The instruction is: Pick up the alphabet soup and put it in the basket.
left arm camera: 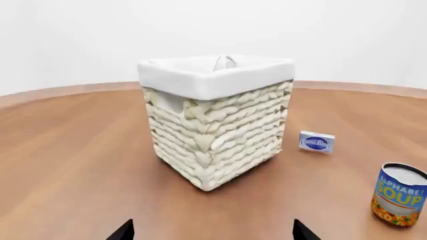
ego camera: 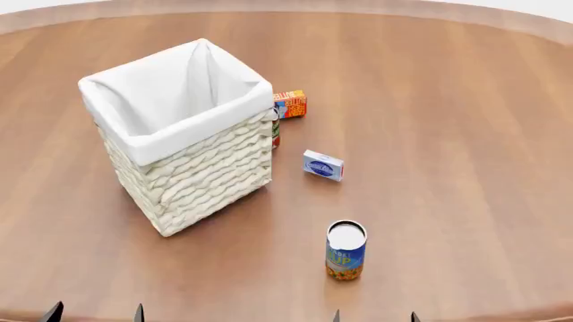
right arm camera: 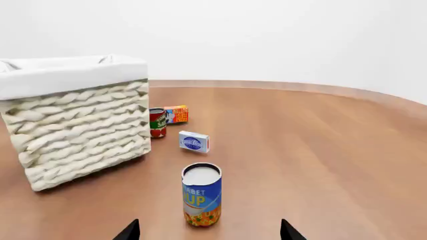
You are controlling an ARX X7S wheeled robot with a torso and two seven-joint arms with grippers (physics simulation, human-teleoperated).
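Note:
The alphabet soup can stands upright on the wooden table near the front edge, blue label, orange-red band, silvery top. It also shows in the right wrist view and the left wrist view. The basket, cream wicker with white lining, stands to the can's left and farther back; it also shows in the left wrist view and the right wrist view. My right gripper is open and empty, just short of the can. My left gripper is open and empty, in front of the basket.
A small blue-and-white box lies between the can and the back. An orange-red carton and a red-labelled can sit close behind the basket's right corner. The round table's edge runs along the front.

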